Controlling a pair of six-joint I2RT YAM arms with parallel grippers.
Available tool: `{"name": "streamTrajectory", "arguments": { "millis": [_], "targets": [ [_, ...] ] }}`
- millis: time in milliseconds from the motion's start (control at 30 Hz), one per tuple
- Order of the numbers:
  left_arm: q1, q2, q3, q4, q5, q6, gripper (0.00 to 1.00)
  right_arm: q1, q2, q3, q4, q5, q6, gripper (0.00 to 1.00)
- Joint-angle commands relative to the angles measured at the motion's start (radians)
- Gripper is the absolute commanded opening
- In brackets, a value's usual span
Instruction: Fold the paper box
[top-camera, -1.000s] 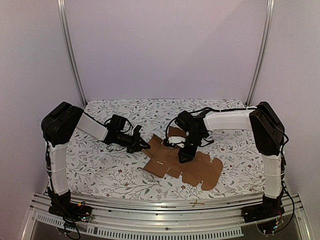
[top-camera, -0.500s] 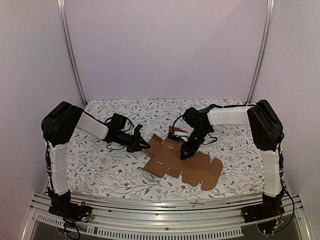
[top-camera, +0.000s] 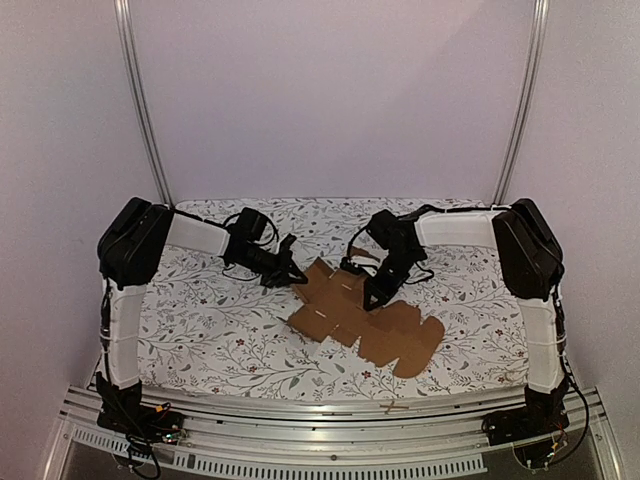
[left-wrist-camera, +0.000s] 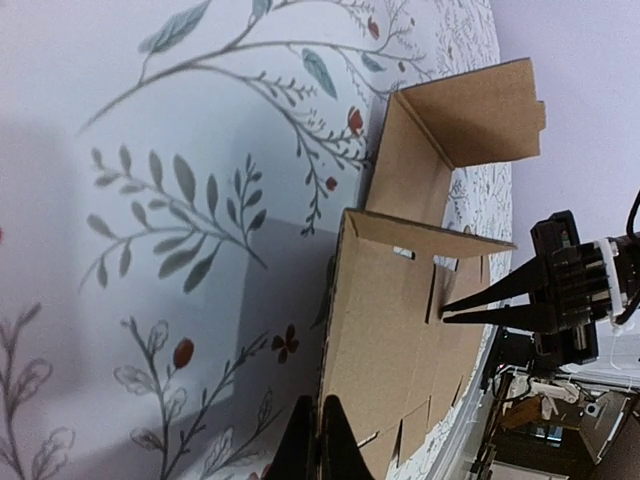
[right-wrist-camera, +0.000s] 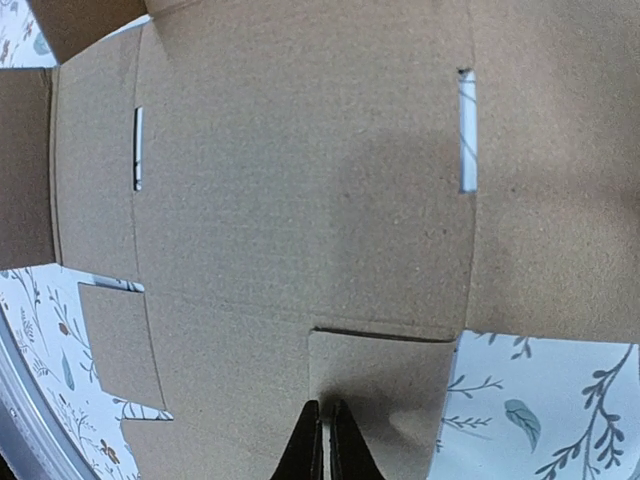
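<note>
Under the right gripper (top-camera: 373, 298), the paper box (top-camera: 400, 335) lies mostly flat on the counter (top-camera: 200, 320), with one end flap (left-wrist-camera: 480, 115) tilted up on the side toward the left gripper (top-camera: 290, 272). The right gripper's fingers, apart a second ago, have drawn together with their tips over a middle panel, likely to pin the sheet rather than grasp it. The left gripper is closed too, tips at the sheet's edge; whether it pinches cardboard I cannot tell. Since the earlier frame the left arm has swung back, and the sheet has shifted with it.
</note>
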Motion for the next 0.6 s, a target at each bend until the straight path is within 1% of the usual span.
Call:
{"name": "streamTrajectory", "arguments": {
  "millis": [0, 67, 133, 200, 267, 300, 333, 400, 467, 500, 567],
  "targets": [
    [0.031, 0.115, 0.224, -0.183, -0.096, 0.1, 0.0, -0.01, 0.093, -0.003, -0.109, 0.153, 0.021, 0.03],
    [0.033, 0.181, 0.358, -0.274, -0.087, 0.133, 0.0, -0.011, 0.094, 0.002, -0.121, 0.151, 0.024, 0.03],
    [0.032, 0.23, 0.476, -0.318, -0.094, 0.141, 0.0, -0.011, 0.093, 0.002, -0.129, 0.152, 0.036, 0.01],
    [0.033, 0.268, 0.552, -0.343, -0.112, 0.143, 0.0, -0.012, 0.09, 0.004, -0.133, 0.148, 0.057, 0.0],
    [0.033, 0.291, 0.621, -0.39, -0.16, 0.154, 0.01, -0.017, 0.084, 0.003, -0.134, 0.149, 0.089, 0.0],
    [0.033, 0.287, 0.646, -0.41, -0.194, 0.167, 0.05, -0.023, 0.079, 0.003, -0.133, 0.121, 0.11, 0.0],
    [0.033, 0.269, 0.656, -0.421, -0.239, 0.177, 0.13, -0.032, 0.074, 0.003, -0.133, 0.085, 0.148, 0.0],
    [0.029, 0.191, 0.63, -0.416, -0.316, 0.19, 0.26, -0.045, 0.062, -0.004, -0.123, 0.047, 0.201, 0.0],
    [0.01, 0.082, 0.581, -0.401, -0.353, 0.219, 0.38, -0.046, 0.053, -0.014, -0.116, 0.035, 0.266, 0.0],
    [-0.009, 0.018, 0.553, -0.398, -0.387, 0.237, 0.42, -0.047, 0.044, -0.022, -0.107, 0.025, 0.297, 0.0],
    [-0.063, -0.096, 0.477, -0.384, -0.465, 0.265, 0.46, -0.046, 0.025, -0.049, -0.08, 0.013, 0.342, 0.0]
  ]
}}
